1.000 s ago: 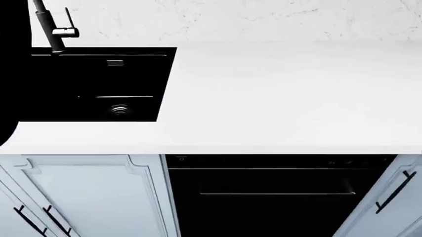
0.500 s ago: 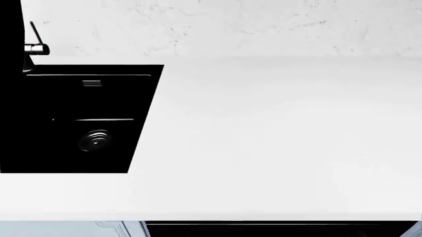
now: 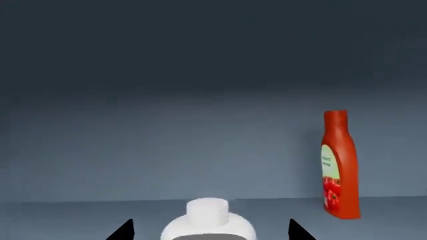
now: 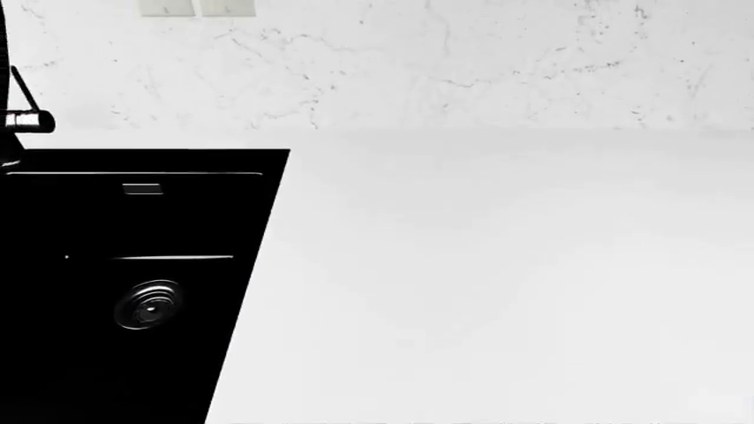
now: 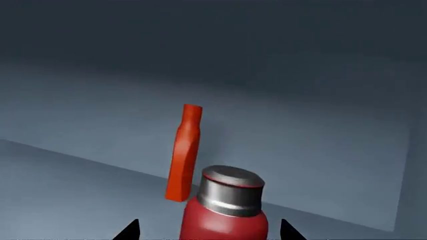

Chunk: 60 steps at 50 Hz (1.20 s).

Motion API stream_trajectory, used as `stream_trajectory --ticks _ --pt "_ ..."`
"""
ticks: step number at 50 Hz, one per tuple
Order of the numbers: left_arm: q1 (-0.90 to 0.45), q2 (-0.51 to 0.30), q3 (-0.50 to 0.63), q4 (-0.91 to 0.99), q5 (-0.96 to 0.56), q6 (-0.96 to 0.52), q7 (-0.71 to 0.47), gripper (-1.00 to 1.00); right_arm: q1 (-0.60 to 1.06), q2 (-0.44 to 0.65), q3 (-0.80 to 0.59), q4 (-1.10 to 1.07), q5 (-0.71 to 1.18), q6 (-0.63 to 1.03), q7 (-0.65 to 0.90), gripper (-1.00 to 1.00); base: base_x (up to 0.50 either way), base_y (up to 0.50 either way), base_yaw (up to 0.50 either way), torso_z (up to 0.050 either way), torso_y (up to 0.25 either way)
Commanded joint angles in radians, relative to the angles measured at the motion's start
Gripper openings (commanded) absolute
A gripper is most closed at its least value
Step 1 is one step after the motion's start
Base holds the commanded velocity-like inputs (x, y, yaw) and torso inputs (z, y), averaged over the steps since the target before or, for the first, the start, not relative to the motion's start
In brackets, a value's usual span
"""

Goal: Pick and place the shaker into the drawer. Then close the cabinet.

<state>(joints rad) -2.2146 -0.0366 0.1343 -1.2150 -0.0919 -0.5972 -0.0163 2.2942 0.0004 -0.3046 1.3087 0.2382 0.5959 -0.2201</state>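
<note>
One red shaker (image 5: pixel 224 212) with a silver cap stands upright in the right wrist view. One tall red sauce bottle (image 3: pixel 341 165) appears in both wrist views (the same bottle, seen front-on from the left arm and edge-on from the right). One white bottle (image 3: pixel 208 220) with a white cap shows in the left wrist view. In the head view there is one black sink (image 4: pixel 130 283) with one round drain (image 4: pixel 148 305), one tap (image 4: pixel 24 119), one white counter (image 4: pixel 507 274), and two pale wall plates (image 4: pixel 197 7).
</note>
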Motion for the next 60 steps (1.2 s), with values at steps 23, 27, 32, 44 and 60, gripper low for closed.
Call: stream_trajectory --ticks 23,27,32,44,60 --pt "0.063 -0.008 0.015 -0.094 0.091 0.182 -0.047 1.0 -0.013 0.003 0.142 0.0 -0.161 -0.01 -0.008 -1.0 0.0 0.0 0.0 0.0 0.0" --pt "0.065 -0.01 0.017 -0.094 0.091 0.181 -0.046 1.0 0.038 0.013 0.206 0.0 -0.181 -0.053 0.02 -1.0 0.0 0.0 0.0 0.0 0.0" --pt "0.068 -0.009 0.017 -0.094 0.089 0.176 -0.047 1.0 0.062 0.017 0.289 -0.095 -0.238 -0.057 0.026 -1.0 0.0 0.0 0.0 0.0 0.0" --pt "0.154 -0.011 -0.026 -0.094 0.079 0.128 -0.038 1.0 0.062 0.013 0.302 -0.194 -0.237 -0.023 0.015 -1.0 0.0 0.0 0.0 0.0 0.0" --pt "0.243 -0.011 -0.055 -0.094 0.085 0.018 -0.006 1.0 0.062 0.014 0.311 -0.137 -0.205 -0.034 0.04 -1.0 0.0 0.0 0.0 0.0 0.0"
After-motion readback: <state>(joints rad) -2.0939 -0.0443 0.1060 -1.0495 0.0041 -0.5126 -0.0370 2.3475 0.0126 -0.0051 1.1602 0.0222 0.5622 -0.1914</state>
